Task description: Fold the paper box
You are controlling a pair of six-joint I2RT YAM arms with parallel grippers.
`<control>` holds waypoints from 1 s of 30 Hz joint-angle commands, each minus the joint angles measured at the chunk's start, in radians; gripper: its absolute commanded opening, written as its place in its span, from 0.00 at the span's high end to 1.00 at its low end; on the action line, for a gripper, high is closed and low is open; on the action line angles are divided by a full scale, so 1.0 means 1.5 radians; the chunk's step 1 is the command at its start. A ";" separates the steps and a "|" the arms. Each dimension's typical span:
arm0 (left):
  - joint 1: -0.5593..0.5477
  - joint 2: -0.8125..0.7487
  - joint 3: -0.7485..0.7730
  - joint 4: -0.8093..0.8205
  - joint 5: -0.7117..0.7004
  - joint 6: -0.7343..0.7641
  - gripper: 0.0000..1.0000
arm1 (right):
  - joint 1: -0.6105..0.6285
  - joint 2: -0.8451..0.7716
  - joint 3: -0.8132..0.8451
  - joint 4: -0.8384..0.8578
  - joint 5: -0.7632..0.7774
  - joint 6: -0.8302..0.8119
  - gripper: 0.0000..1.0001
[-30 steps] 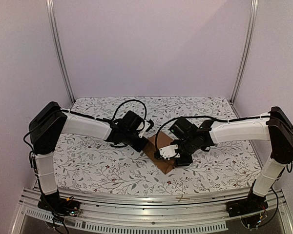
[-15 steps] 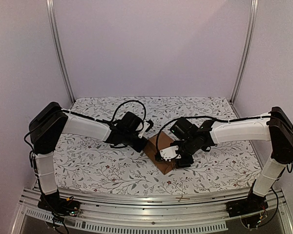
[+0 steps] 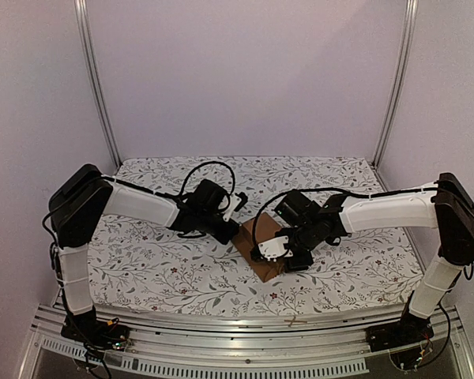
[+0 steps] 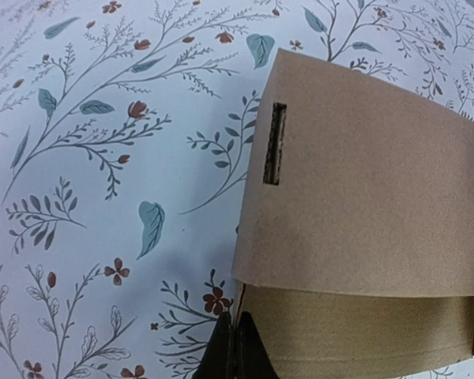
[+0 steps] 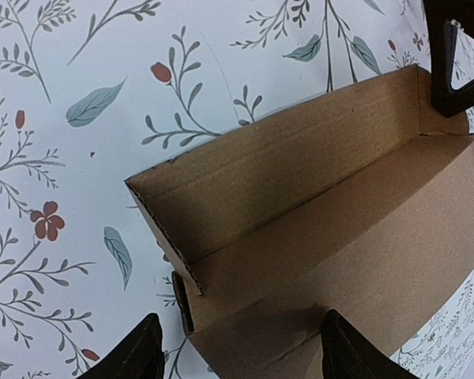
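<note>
- The box [image 3: 262,271] is lying on the table [image 3: 150,268] at the centre of the top view, between the two arms and partly hidden under their wrists.
- It is standing partly folded: in the right wrist view a long wall is rising upright from the floor panel, with a short end wall meeting it at the upper right.
- In the left wrist view a flat brown panel with a narrow slot near its left edge is filling the right half of the frame, and a lower panel is showing beneath it.
- The left end effector [image 4: 235,349] is clenched, its dark tips pressing together at the bottom centre of its own view, right against the box's lower left corner; I cannot tell whether any cardboard is being pinched between them.
- The right end effector [image 5: 241,359] is released, its fingers [image 5: 134,355] spreading wide at the bottom of its view on either side of the box's near edge, with a strip of table showing beside the left one.
</note>
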 commanded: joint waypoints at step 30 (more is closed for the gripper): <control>-0.005 0.118 0.300 -0.273 0.076 0.047 1.00 | 0.008 0.069 -0.013 -0.088 -0.046 -0.014 0.38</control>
